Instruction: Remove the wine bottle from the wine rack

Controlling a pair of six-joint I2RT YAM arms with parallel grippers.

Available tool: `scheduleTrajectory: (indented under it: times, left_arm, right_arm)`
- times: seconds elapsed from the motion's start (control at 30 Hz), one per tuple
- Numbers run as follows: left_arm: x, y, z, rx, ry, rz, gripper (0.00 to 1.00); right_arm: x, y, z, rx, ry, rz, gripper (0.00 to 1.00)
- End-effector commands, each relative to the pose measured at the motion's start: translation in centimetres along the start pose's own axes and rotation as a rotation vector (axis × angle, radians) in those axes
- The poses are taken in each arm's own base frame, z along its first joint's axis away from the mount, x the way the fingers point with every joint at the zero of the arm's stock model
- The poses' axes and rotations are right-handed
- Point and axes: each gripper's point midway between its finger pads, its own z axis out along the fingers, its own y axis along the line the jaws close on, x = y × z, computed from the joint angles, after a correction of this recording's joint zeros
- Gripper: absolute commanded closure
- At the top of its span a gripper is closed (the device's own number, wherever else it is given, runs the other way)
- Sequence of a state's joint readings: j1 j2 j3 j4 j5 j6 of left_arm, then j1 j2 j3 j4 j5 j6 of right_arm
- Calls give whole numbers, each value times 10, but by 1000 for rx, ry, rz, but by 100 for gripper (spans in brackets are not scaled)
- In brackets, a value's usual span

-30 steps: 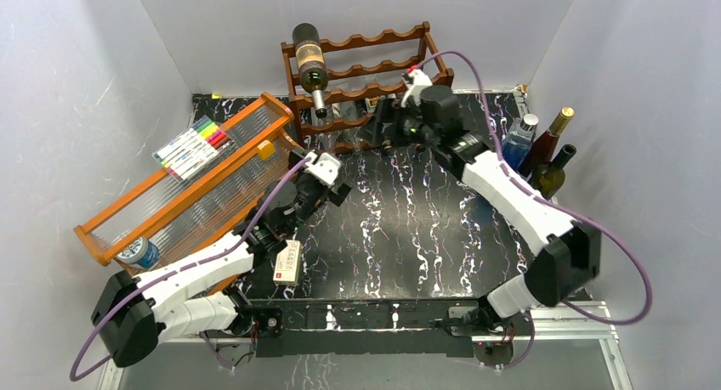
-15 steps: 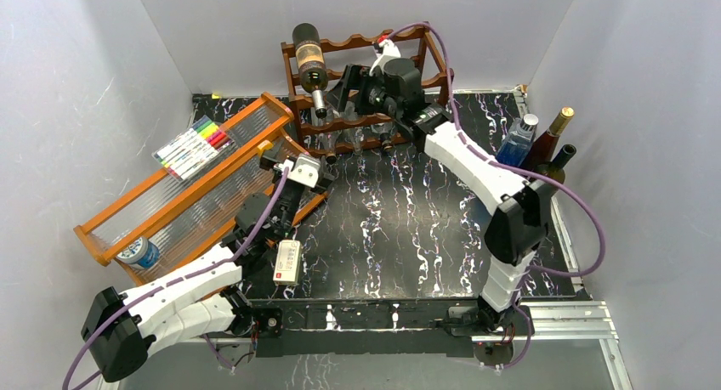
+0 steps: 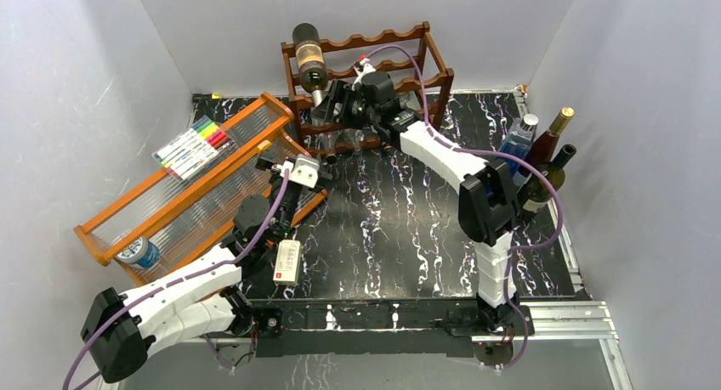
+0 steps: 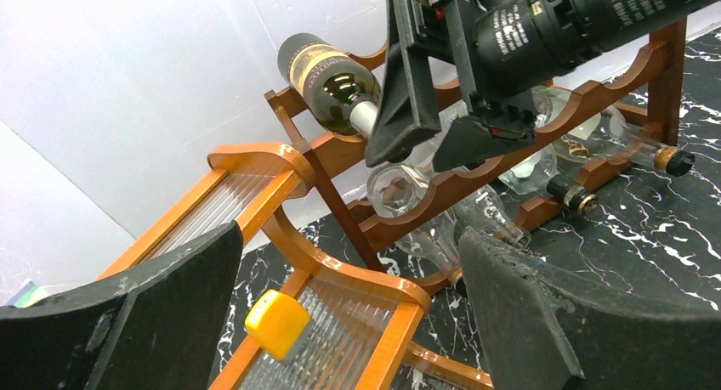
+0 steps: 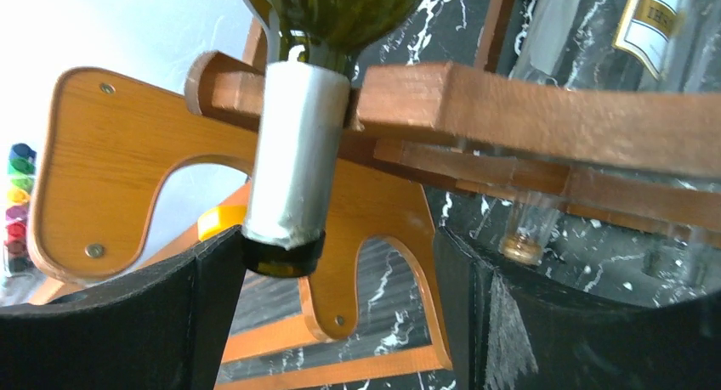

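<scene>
- Top view: wine rack (image 3: 400,42) at the far edge of the bench, about midway along it. In its top tier, leftmost slot, the wine bottle (image 3: 309,60), neck sloping down toward the near edge.
- Same view: right gripper (image 3: 326,108) up at the rack's left end, just beside the bottle's neck — spread, nothing pinched.
- Same view: left gripper (image 3: 270,162) at the end of the orange tray (image 3: 212,199) nearest the rack, well apart from the bottle; also spread, holding nothing.
- Also there: markers (image 3: 195,144) on the tray, spare bottles (image 3: 544,152) standing at the right edge.
- Left wrist view: fingers (image 4: 127,322) wide apart, yellow block (image 4: 276,322) on the tray between them. Rack beyond, with clear bottles (image 4: 400,186) in the lower tiers.
- Right wrist view: silver-foiled neck poking through the top rail's scallop, between the two black fingers and close against the picture-left one — contact there impossible to tell. Clear gap to the other finger.
</scene>
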State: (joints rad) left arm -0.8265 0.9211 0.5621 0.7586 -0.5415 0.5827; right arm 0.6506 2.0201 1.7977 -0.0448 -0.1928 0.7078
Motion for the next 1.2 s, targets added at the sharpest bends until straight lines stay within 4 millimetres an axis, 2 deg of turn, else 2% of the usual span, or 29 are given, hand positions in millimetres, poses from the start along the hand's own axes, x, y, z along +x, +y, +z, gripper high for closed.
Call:
scheduleTrajectory:
  times: [0.0, 0.13, 0.23, 0.4, 0.73, 0.9, 1.1, 1.17]
  left_arm:
    - [-14, 4, 2, -5, -41, -45, 2]
    - [-13, 0, 3, 11, -37, -50, 2]
    - [-12, -3, 3, 22, -35, -55, 2]
    - [-9, -11, 5, 52, -24, -62, 2]
    - [-9, -15, 6, 68, -22, -65, 2]
    - [-9, -15, 6, 70, -20, -65, 2]
    - [-10, -15, 6, 70, -22, -66, 2]
    - [-11, -14, 5, 69, -24, -68, 2]
  right_arm:
    - [-37, 44, 4, -145, -97, 5, 11]
    - [-38, 43, 15, -155, -100, 24, 13]
    - [-42, 47, 21, -174, -103, 35, 22]
    - [-45, 44, 27, -167, -123, 55, 28]
    - [-52, 42, 35, -166, -158, 87, 38]
    - [-54, 40, 40, -164, -170, 114, 39]
    - [-58, 40, 41, -168, -192, 127, 50]
    - [-62, 42, 41, -179, -204, 125, 57]
